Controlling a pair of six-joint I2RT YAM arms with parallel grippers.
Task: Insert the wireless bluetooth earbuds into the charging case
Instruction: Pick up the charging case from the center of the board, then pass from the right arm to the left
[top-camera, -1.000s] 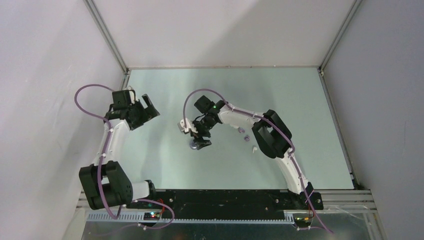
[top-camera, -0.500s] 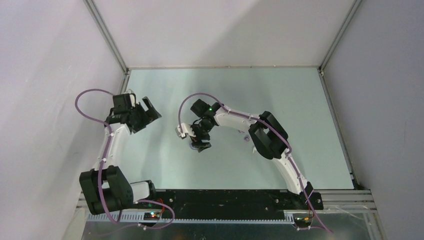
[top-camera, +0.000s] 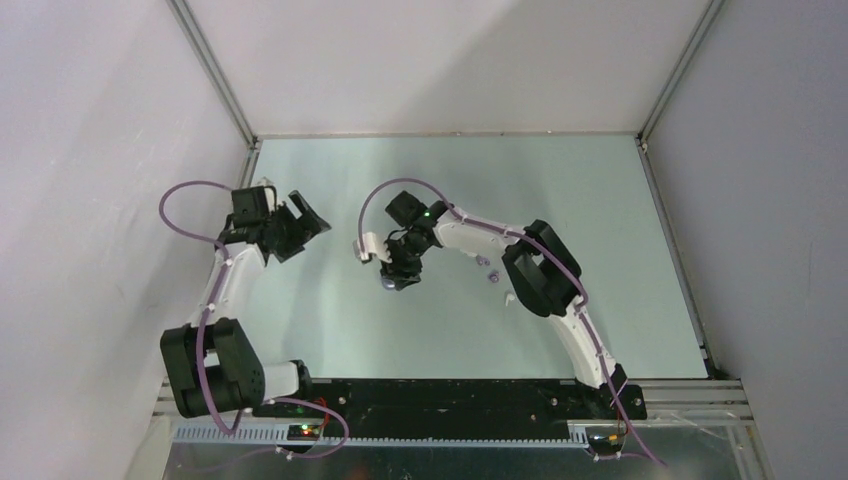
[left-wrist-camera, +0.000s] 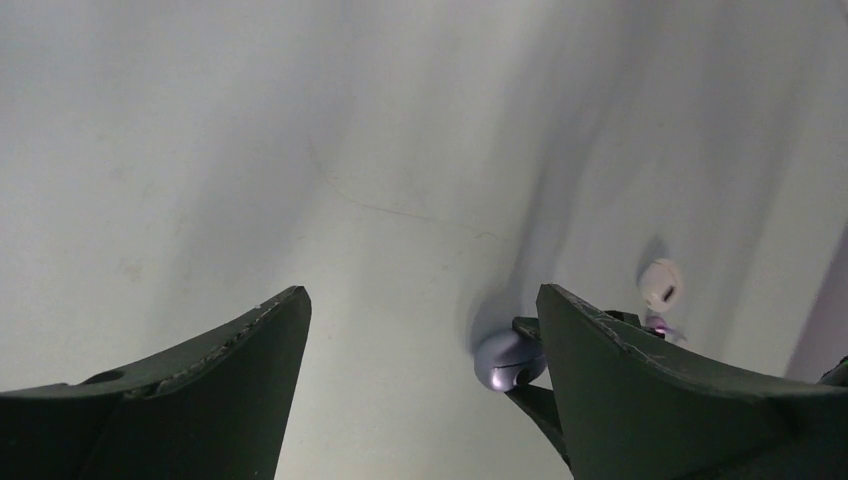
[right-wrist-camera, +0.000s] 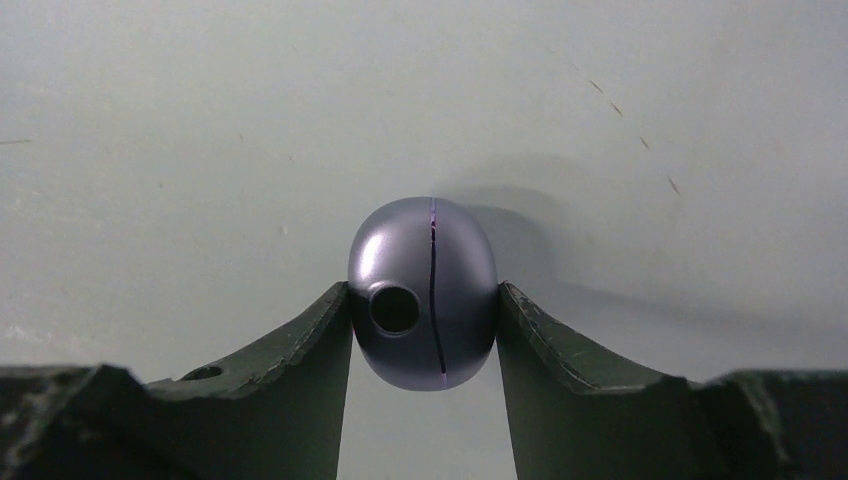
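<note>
Pinching the closed purple charging case (right-wrist-camera: 423, 290) from both sides, the jaws of the right gripper (top-camera: 396, 280) are holding it near the middle of the worktop (top-camera: 450, 340). Two purple earbuds (top-camera: 482, 262) are lying loose beside the right arm (top-camera: 540, 275), outside the case. A small white piece (left-wrist-camera: 660, 283) beyond the case is possibly another earbud. The left gripper (left-wrist-camera: 420, 295) is hovering well to the left, its jaws spread wide and gripping nothing.
</note>
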